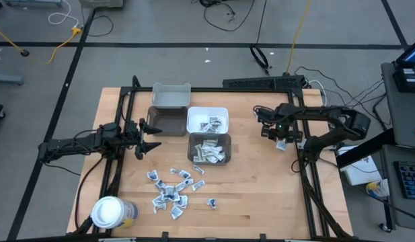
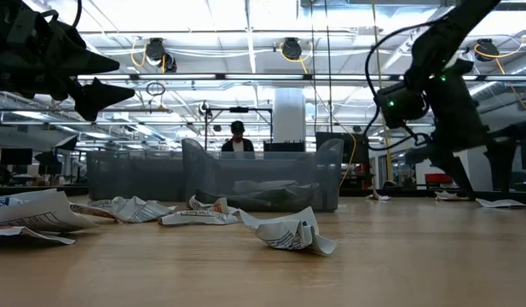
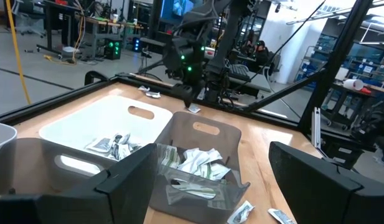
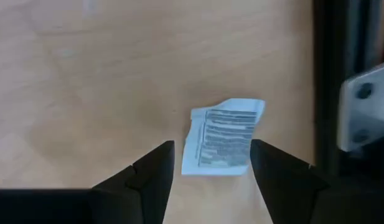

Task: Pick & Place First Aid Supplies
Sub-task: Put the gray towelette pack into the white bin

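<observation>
Nearest the bench's point(image 1: 261, 195) front edge, a white-lidded round jar point(image 1: 107, 211) is standing at the left corner. Just beyond it, a loose scatter of first aid packets point(image 1: 172, 189) is lying crumpled on the wood; their dark print is showing, but no word of it can be read.

Farther in, a grey bin point(image 1: 209, 148) is holding more packets, a white bin point(image 1: 208, 120) behind it is holding a few, and two further bins point(image 1: 168, 109) are sitting to their left.

The left claw point(image 1: 149, 137) is hovering beside the bins with its fingers spread wide and nothing between them, its arm stretching in low from the bench's left edge.

Over on the right side, well apart from the bins, the right claw point(image 4: 207, 163) is pointing down at the wood, jaws parted and gripping nothing. One white packet point(image 4: 220, 138) is lying flat on the bench between and just ahead of the fingertips, near the dark frame rail point(image 4: 322, 81); its lines of print are too fine to read. The right arm is reaching in folded from the right edge.
</observation>
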{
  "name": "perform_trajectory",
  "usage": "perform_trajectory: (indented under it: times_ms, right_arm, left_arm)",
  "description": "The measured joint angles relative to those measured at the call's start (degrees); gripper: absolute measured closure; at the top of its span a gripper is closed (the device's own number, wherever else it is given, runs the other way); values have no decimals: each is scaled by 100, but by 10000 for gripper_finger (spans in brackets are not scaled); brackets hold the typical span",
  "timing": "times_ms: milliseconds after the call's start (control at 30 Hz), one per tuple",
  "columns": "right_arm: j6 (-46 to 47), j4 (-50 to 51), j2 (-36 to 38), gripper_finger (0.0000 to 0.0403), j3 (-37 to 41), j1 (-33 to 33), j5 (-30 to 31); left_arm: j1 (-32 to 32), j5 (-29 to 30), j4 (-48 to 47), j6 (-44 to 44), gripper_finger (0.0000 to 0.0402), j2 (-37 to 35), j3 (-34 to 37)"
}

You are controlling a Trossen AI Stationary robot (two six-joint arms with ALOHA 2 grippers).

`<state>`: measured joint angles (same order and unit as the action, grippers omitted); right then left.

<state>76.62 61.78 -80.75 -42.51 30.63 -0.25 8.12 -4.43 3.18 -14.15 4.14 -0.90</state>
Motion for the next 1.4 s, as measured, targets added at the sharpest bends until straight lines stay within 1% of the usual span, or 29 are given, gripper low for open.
perform_trajectory:
  times_ms: [200,300,400,600,633,733,833,933,1033,1133,1233,1400]
  right_arm:
    - [461,-839,26,196,466,9,-27]
    - [601,-936,25,213,602,5,-48]
    - [568,-996,17,256,613,-42,-8]
    - [337,-1031,9,383,617,-44,15]
    - [252,-1029,12,391,599,-52,21]
    - [7,-885,7,392,371,-74,41]
    - [-424,-486,-28,400,-19,-74,156]
    - [-1024,-70,-1,401,-589,-72,252]
    - [-1958,404,-12,401,-1158,-74,347]
    - [-2927,658,-4,402,-1703,-72,352]
    - [-4195,811,-6,402,-2128,-74,299]
    - [-6606,1078,-6,402,-2678,-72,70]
  left_arm:
    - [0,0,0,0,91,0,0]
    - [0,0,0,0,91,0,0]
    - [-1,0,0,0,91,-1,1]
    - [-1,0,0,-1,91,-1,0]
    - [-2,0,0,0,91,-2,2]
    - [0,0,0,0,91,-2,1]
    - [-1,0,0,-1,91,0,1]
    - [-1,0,-2,-1,91,-1,0]
    - [0,0,0,0,91,-2,0]
    - [0,0,0,0,91,-2,0]
    - [0,0,2,0,91,-1,1]
    - [-1,0,0,0,91,-2,0]
